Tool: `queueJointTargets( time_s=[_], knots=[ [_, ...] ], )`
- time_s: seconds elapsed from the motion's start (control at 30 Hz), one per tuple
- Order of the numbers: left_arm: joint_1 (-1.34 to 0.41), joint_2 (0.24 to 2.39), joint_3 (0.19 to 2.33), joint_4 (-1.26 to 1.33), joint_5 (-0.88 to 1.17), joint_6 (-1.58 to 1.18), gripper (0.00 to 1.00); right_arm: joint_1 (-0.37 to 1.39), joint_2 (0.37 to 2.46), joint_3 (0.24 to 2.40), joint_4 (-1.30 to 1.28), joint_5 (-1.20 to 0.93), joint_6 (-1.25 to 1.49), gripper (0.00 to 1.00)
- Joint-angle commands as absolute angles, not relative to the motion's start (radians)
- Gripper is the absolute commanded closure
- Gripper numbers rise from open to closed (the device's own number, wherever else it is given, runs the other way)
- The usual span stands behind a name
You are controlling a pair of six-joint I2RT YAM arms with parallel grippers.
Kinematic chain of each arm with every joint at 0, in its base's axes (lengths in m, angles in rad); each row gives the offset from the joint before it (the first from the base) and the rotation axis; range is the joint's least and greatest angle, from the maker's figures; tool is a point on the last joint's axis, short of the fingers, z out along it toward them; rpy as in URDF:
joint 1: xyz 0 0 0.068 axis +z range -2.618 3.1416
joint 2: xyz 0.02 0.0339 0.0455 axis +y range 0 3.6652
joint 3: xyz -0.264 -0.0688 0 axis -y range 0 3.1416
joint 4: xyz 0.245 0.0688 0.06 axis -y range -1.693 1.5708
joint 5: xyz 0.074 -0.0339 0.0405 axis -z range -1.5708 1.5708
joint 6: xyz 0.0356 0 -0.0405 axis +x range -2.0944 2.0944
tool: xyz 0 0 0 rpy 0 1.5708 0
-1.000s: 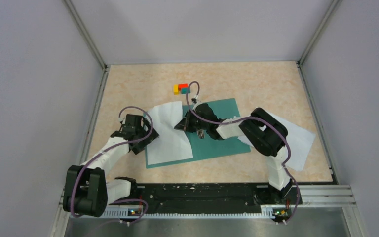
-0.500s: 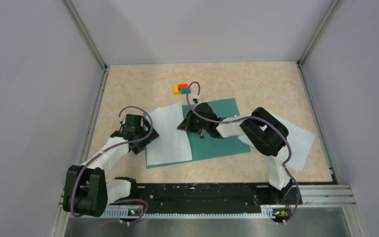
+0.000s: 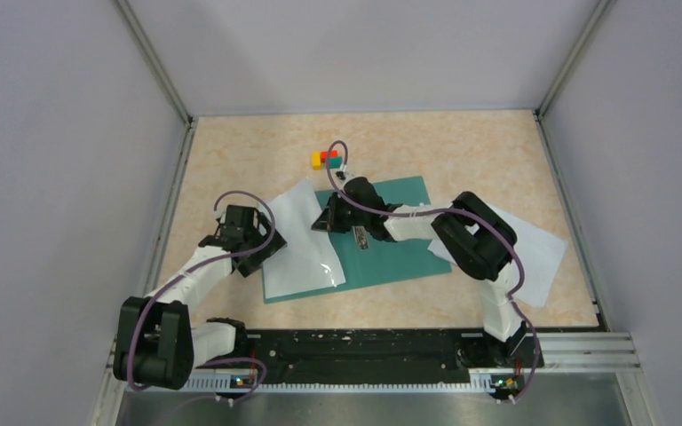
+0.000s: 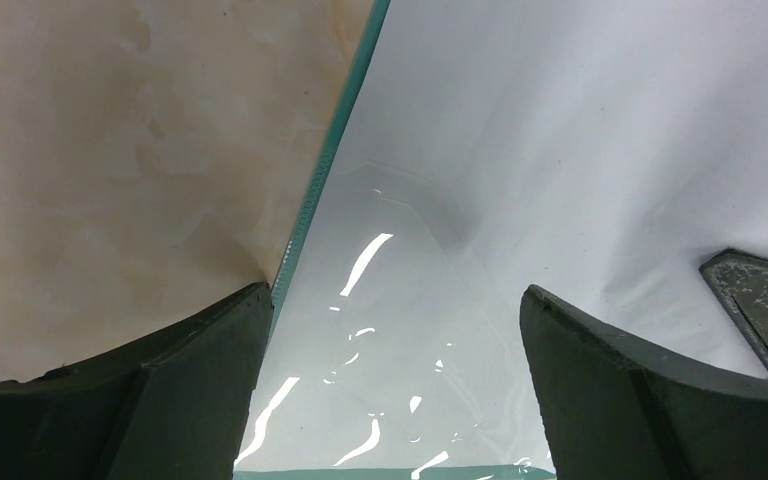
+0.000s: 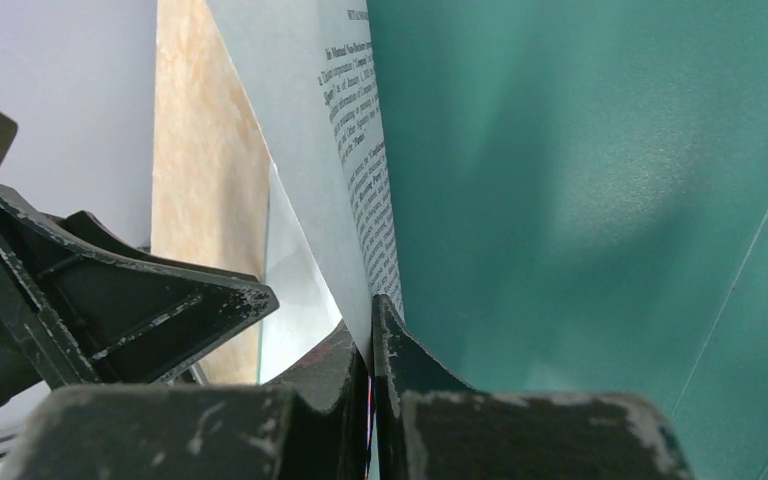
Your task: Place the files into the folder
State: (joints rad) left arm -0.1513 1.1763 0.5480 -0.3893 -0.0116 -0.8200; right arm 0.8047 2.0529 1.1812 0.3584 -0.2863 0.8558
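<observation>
This is a robotics lab test cell, not a home or an office. Plain grey walls on aluminium posts close in a beige marbled table to the left, to the right and beyond the jaws. Two cabled arms are bolted to a slotted metal rail behind the jaws. Small coloured blocks sit just beyond the right gripper.
</observation>
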Motion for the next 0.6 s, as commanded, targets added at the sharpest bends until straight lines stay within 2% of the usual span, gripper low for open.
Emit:
queueJointTargets(
  time_s=[0.0,0.57],
  knots=[
    [-0.149,1.194,0.553,-0.366,0.026,-0.825,0.01,0.818,2.067,1.216,0.342,-0.304,0.825,1.0],
    [-0.149,1.212,0.592,-0.367,0.021,-0.823,0.02,0.822,2.023,1.154,0.308,-0.253,0.823,1.0]
  ],
)
